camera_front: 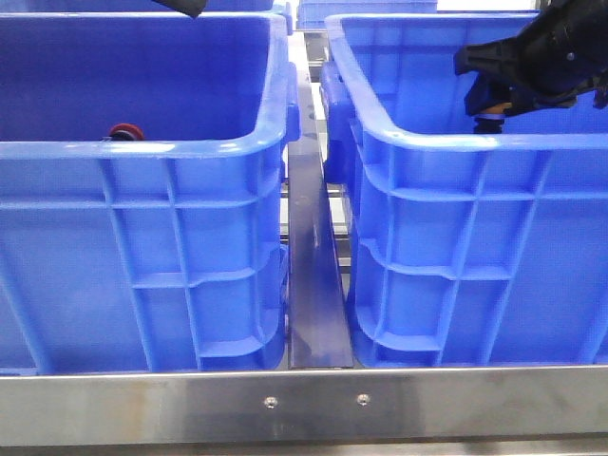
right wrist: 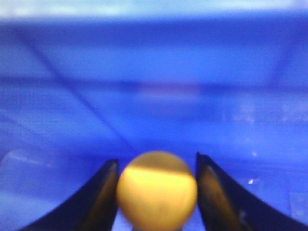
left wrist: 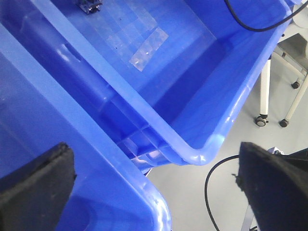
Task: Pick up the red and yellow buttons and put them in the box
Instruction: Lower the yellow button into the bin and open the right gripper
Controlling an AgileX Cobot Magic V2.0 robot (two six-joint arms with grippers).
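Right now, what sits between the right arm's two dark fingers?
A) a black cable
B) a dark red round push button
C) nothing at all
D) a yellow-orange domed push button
D: the right wrist view shows the yellow-orange domed push button filling the gap of the right gripper, inside the deep blue plastic crate.

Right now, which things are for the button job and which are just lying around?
For the job:
- yellow button, held in the right claw
- red button, inside the left blue crate
- right blue crate, with the right claw over it

Just lying around:
- metal rail between the crates
- black cable on the floor
- wheeled stand
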